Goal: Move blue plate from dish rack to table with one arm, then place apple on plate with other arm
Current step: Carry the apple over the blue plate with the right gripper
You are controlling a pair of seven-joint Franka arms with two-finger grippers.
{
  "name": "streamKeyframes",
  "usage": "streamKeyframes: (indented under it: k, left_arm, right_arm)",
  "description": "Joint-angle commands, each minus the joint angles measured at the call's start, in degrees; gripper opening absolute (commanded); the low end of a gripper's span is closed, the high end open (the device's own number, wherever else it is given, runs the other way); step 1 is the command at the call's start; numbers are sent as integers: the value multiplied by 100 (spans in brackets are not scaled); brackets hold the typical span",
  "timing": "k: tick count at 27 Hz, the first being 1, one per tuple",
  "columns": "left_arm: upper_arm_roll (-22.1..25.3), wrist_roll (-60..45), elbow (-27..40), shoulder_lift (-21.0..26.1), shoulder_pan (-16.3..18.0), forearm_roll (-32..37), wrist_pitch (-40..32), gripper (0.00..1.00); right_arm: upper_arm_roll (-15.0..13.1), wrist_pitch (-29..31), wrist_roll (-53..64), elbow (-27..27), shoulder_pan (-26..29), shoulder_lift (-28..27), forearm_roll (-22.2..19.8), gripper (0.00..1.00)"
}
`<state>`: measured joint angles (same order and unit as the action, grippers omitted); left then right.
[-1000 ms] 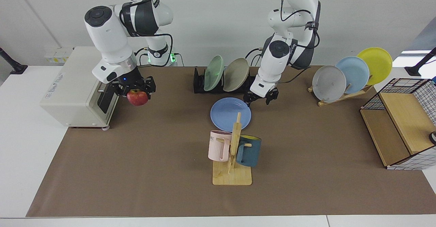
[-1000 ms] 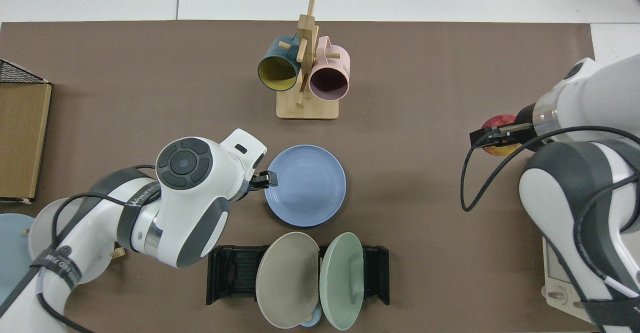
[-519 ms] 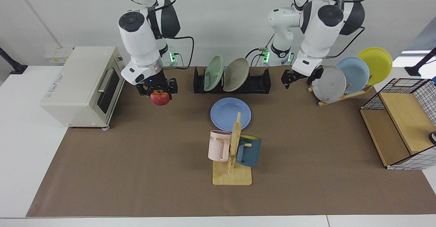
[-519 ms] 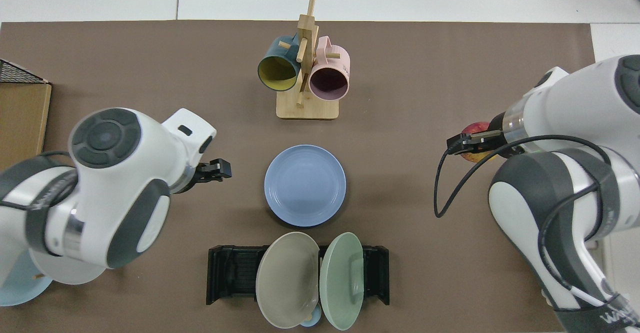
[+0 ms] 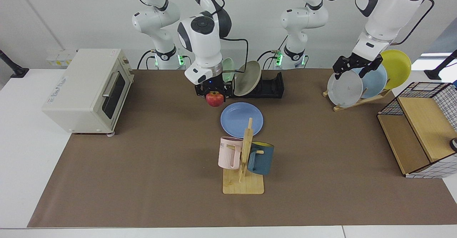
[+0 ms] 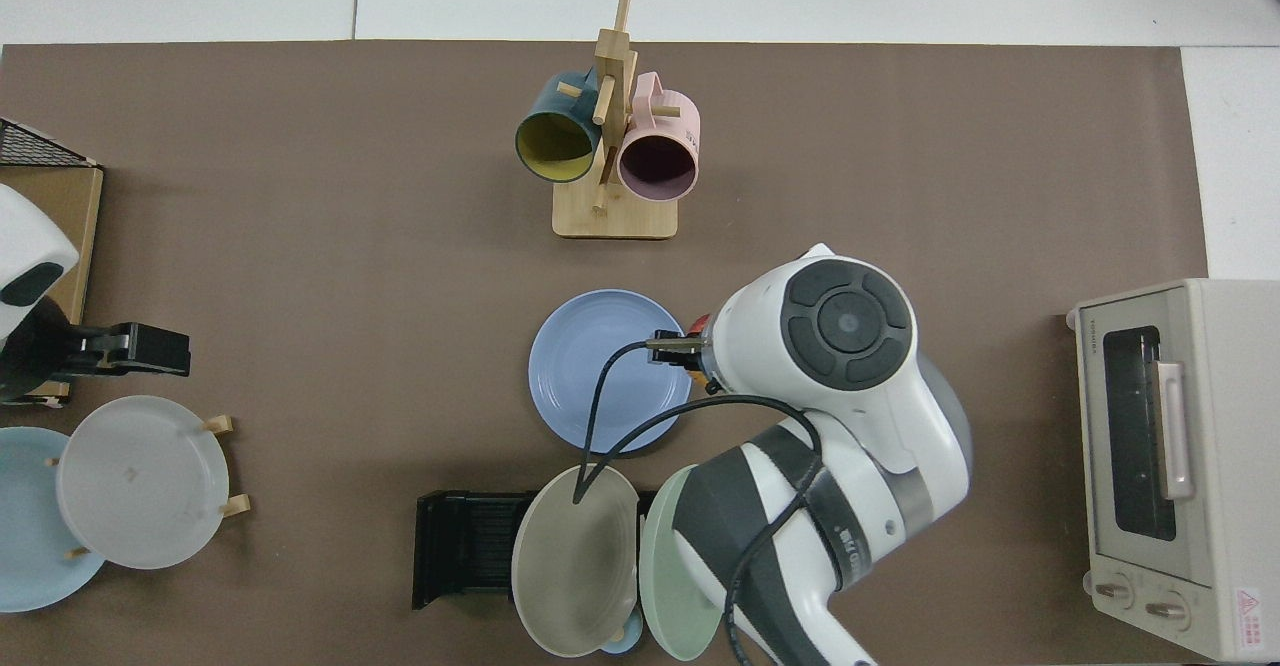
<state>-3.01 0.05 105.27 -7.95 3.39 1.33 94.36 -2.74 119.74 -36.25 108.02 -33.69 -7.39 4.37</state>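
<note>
Carrying: the right pincer (image 5: 214,94) has brought the apple (image 5: 214,99) across from the toaster oven (image 5: 87,89) side to the plate (image 5: 241,119) within the last second; the second step looks nearly done.

Facing view, apple: pinched between the right pincer's fingers, hanging in the air just beside the plate's near-rack rim, not yet over its middle.

Facing view, plate: flat on the brown mat of the desk (image 5: 142,166), in front of the rack (image 5: 271,87), unmoved; the first step reads as complete.

Facing view, left pincer (image 5: 353,65): spread and holding nothing; it has pulled away from the plate and risen to the grey plate (image 5: 344,88) on the wooden rack (image 5: 360,100), where the arm waits.

Top view, right pincer (image 6: 672,346): at the plate's (image 6: 600,371) rim, mostly under the arm's wrist; the apple (image 6: 694,327) shows only as a red sliver, so its place over the plate is probably at the edge.

Top view, left pincer (image 6: 135,346): far from the plate, fingers apart, above the grey plate (image 6: 130,481).

Next: a short move further in and down should seat the apple.
</note>
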Motion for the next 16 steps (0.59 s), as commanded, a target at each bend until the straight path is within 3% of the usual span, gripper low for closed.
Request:
streamKeyframes:
  k: [1, 9, 16]
  left_arm:
    - [-42, 22, -68, -23, -57, -27, -102, 100]
    - [-77, -13, -68, -23, -75, -27, -67, 100]
    - [-77, -13, -68, -23, -75, -27, -41, 100]
  right_arm:
    - [-43, 524, -478, -44, -269, -403, 169, 2]
    - [-43, 1209, -1050, -97, -735, -1062, 169, 3]
    - [-43, 1289, -1059, -79, -858, -1370, 169, 5]
